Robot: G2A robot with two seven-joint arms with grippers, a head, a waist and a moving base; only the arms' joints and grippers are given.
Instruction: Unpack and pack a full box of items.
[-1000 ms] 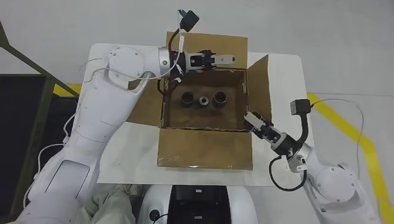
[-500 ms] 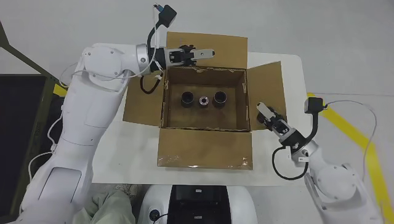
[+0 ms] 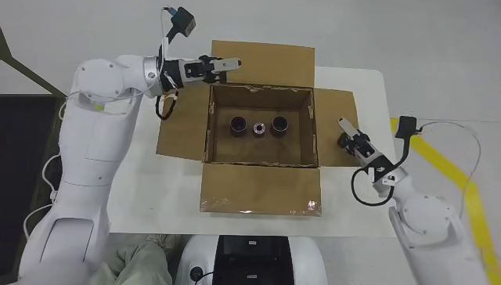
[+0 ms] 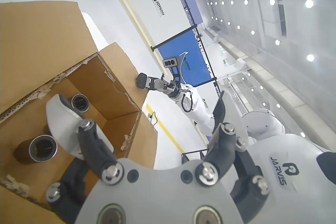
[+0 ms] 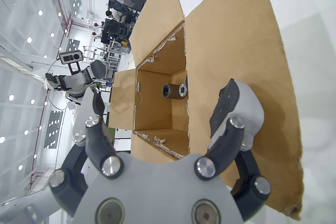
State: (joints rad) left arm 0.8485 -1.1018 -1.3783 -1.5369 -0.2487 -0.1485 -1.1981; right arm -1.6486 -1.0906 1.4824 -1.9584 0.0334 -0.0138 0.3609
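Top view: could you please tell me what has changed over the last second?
The left gripper drew back from over the far edge of the box towards its far left corner, open and empty. The right gripper, also open, pulled away from the right wall, outward over the right flap, which now lies flatter. The box and the three cylinders inside stayed put.

left claw (image 3: 228, 63) spread, right claw (image 3: 344, 126) spread

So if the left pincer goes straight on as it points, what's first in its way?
Probably the box's far flap: the left pincer points along it from the corner. Height is unclear; it may pass above.
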